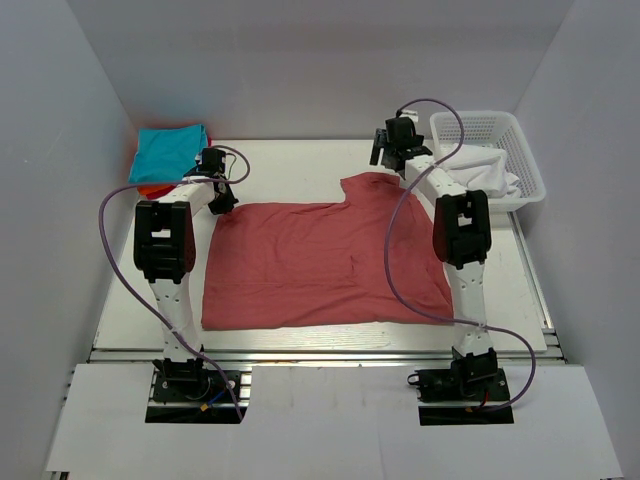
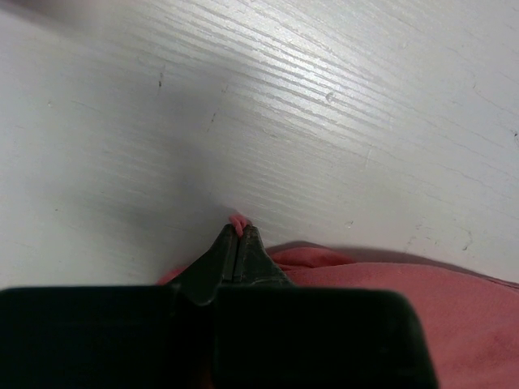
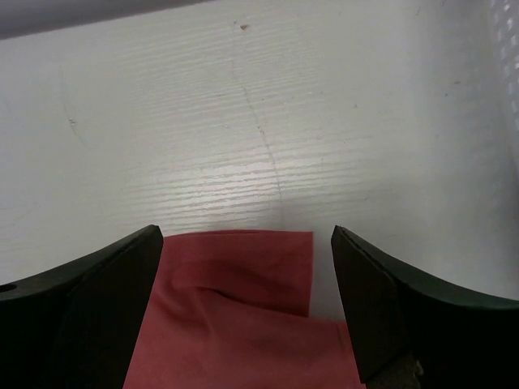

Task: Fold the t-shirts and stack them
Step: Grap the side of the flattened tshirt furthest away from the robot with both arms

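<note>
While the left pincer (image 2: 238, 237) is shut on only a small tuft at the corner of the salmon-red t-shirt (image 1: 320, 265), a firm pull risks slipping the fabric free. The right pincer (image 3: 245, 235) stands wide open and holds nothing, so a lift by the left arm alone would probably drag the garment askew and crease it. The shirt lies spread flat across the middle of the tabletop (image 1: 290, 165). The teal t-shirt (image 1: 172, 150) tops a stack in the upper left of the top view, close enough that a swing could disturb it. The left arm reaches forward, wrist pitched down to the surface. The right arm extends to upper centre, poised over the shirt's far edge, near the basket (image 1: 530, 165).
</note>
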